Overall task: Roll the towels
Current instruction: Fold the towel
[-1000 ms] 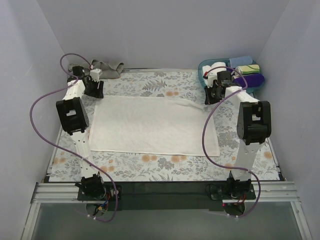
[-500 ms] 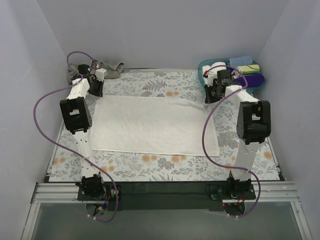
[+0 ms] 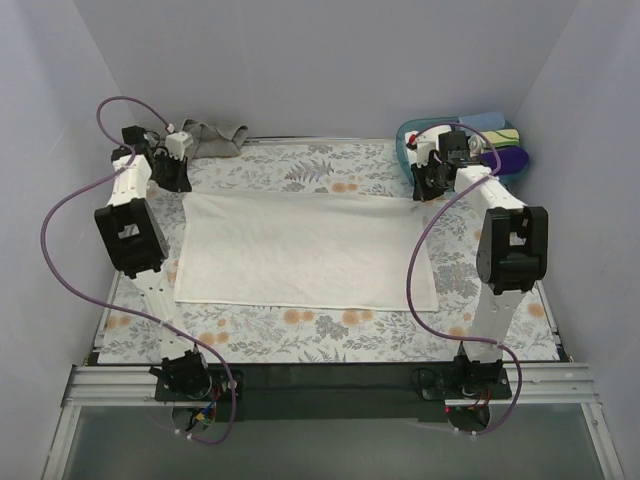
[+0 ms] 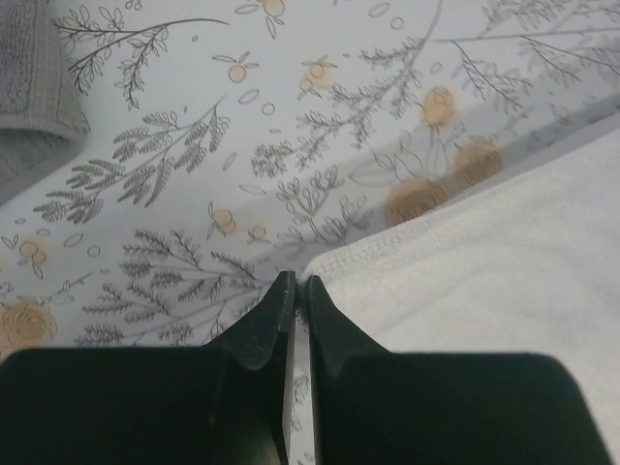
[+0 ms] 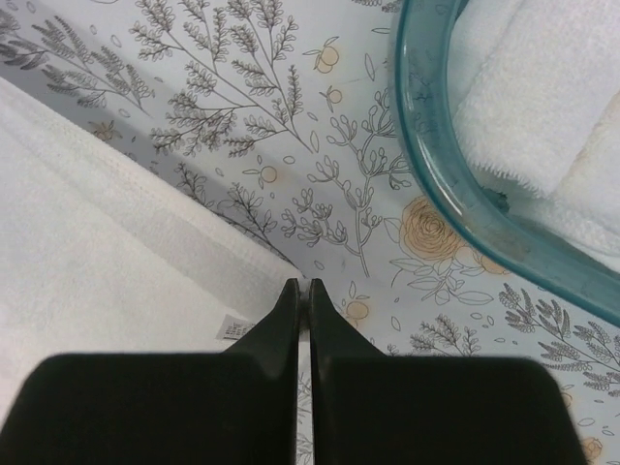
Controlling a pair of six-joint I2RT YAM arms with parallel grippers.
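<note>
The large white towel (image 3: 305, 248) is spread out, its far edge lifted off the floral tablecloth. My left gripper (image 3: 172, 176) is shut on its far left corner, and in the left wrist view the gripper (image 4: 298, 283) pinches the hemmed corner of the white towel (image 4: 484, 262). My right gripper (image 3: 426, 186) is shut on the far right corner, and in the right wrist view the gripper (image 5: 303, 287) is closed at the edge of the white towel (image 5: 87, 262), beside a small label. The grey-beige towel (image 3: 214, 134) lies crumpled at the back left; it also shows in the left wrist view (image 4: 27, 87).
A teal plastic basket (image 3: 404, 146) stands at the back right, just behind my right gripper, holding rolled white, blue, green and purple cloths. Its rim (image 5: 426, 145) is close ahead in the right wrist view. White walls enclose the table on three sides.
The left gripper has risen with its towel corner, and the right one has risen too. The towel's far edge is now stretched straight and its wrinkle near the right corner is gone.
</note>
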